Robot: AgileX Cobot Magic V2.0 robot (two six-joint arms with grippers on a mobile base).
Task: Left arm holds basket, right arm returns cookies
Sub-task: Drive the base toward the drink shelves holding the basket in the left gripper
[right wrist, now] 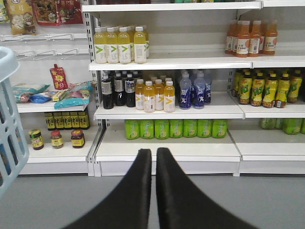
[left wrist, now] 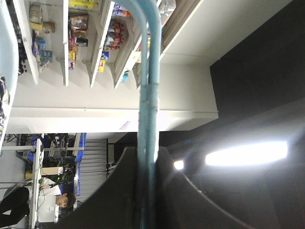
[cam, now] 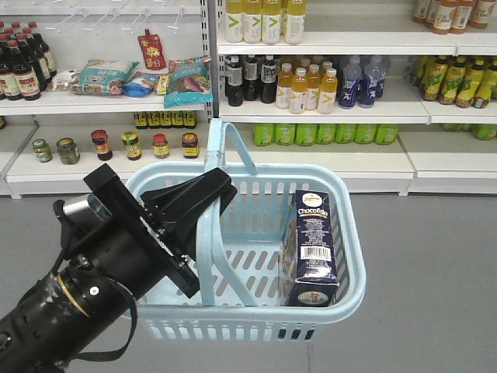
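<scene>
My left pincer [cam: 203, 203] is clamped on one hoop handle [cam: 208, 249] of the light blue slotted plastic basket [cam: 353, 260]. My right pincer [right wrist: 153, 160] is closed on nothing and faces the white shop shelves [right wrist: 167, 112]. The tall dark navy cardboard cookie carton [cam: 312, 245] stands upright inside, against the basket's right-hand wall. I judge it light and stiff but easily dented, so I would pinch its narrow sides near the top. Only the front view shows the carton clearly. The left wrist view shows the handle pinned between my jaws. The right wrist view catches just the basket's rim.
</scene>
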